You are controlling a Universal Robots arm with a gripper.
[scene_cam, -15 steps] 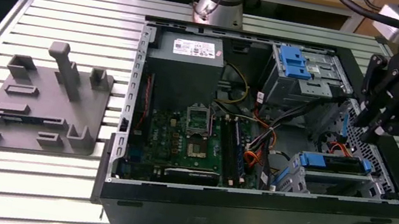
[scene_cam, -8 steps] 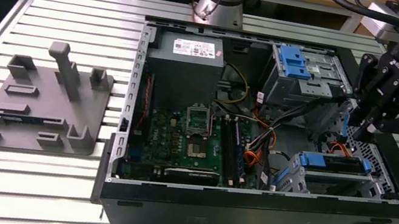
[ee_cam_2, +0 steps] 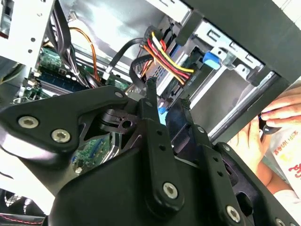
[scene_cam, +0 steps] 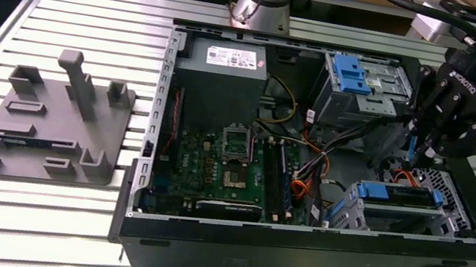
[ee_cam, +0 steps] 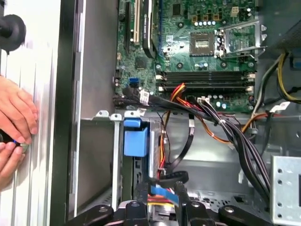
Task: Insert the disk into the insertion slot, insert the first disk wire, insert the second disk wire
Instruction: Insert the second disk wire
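The disk (scene_cam: 400,195), silver-grey in its blue carrier, lies in the insertion slot (scene_cam: 404,220) at the case's corner on the exterior view's right. Its blue carrier tab (ee_cam: 136,136) (ee_cam_2: 211,60) appears in both wrist views. My gripper (scene_cam: 415,162) hangs just above the disk's rear end. The black fingers (ee_cam: 141,192) are part open around a thin blue disk wire (ee_cam: 164,194) (scene_cam: 409,143), whose blue end sits between the fingertips (ee_cam_2: 151,89). A red, yellow and black wire bundle (ee_cam_2: 164,61) runs to the same end of the disk; whether it is plugged in is hidden.
The green motherboard (scene_cam: 233,162) fills the case's middle. A taller grey cage with a blue clip (scene_cam: 351,73) stands behind the slot. Loose black cables (ee_cam: 225,132) cross the bay. A person's hands (ee_cam: 14,122) rest on the table rail beside the case. A grey fixture (scene_cam: 54,123) lies on the exterior view's left.
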